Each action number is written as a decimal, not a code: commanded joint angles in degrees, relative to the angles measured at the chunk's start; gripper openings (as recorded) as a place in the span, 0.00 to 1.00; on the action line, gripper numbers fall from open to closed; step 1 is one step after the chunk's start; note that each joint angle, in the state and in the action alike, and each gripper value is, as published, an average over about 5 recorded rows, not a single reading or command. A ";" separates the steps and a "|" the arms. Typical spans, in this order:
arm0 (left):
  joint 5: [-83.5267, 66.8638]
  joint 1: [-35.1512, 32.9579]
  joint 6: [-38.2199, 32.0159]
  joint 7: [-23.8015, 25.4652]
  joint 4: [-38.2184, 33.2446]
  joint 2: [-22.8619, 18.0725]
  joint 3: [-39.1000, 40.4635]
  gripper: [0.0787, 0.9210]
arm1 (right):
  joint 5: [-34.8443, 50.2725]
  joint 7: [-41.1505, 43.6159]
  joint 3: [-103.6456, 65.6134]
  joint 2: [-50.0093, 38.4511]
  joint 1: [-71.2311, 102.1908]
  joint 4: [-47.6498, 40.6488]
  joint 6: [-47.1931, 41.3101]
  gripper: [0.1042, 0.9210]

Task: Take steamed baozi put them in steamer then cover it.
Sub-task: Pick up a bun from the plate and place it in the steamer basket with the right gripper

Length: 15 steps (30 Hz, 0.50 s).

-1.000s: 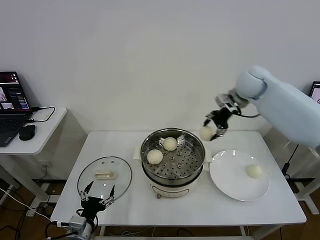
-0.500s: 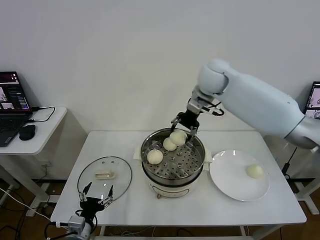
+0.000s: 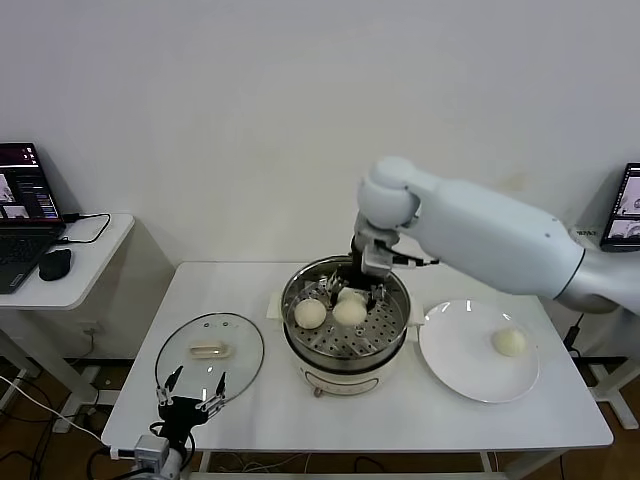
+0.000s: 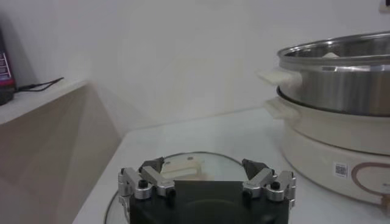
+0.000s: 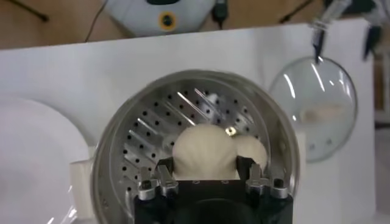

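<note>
- Holding a steamed baozi, the right gripper is down inside the steamer, jaws narrowed on the bun, just over the perforated tray.
- Two more baozi in the steamer: one at 9 o'clock, one toward 12 o'clock, mostly hidden behind the gripper.
- Fourth baozi sits on the white plate, at 3 o'clock from the steamer.
- Cover lies flat on the table at 9 o'clock from the steamer, handle up.
- Left gripper parked at the table's near edge beside the cover, jaws spread wide, holding nothing.
</note>
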State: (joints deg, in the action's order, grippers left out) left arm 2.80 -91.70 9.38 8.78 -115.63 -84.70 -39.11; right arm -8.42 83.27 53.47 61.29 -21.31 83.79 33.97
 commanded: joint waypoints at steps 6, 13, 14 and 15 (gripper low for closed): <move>0.01 -0.03 0.12 0.10 -0.10 -0.31 0.12 0.88 | -9.86 -1.53 -0.39 1.72 7.01 -0.99 3.54 0.64; 0.10 0.06 0.07 0.05 0.42 -0.36 0.14 0.88 | -10.41 -1.71 -1.07 3.08 8.35 -3.23 3.80 0.64; 0.10 0.08 0.08 0.06 0.42 -0.38 0.14 0.88 | -10.31 -1.71 -1.07 3.15 8.56 -3.27 3.76 0.64; 0.12 0.11 0.09 0.06 0.43 -0.41 0.14 0.88 | -10.12 -1.70 -1.02 3.18 8.74 -3.25 3.68 0.64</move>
State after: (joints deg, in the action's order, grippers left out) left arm 2.88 -91.59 9.44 8.85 -115.27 -85.07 -38.92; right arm -16.18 81.95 52.56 63.75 -14.88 81.90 36.80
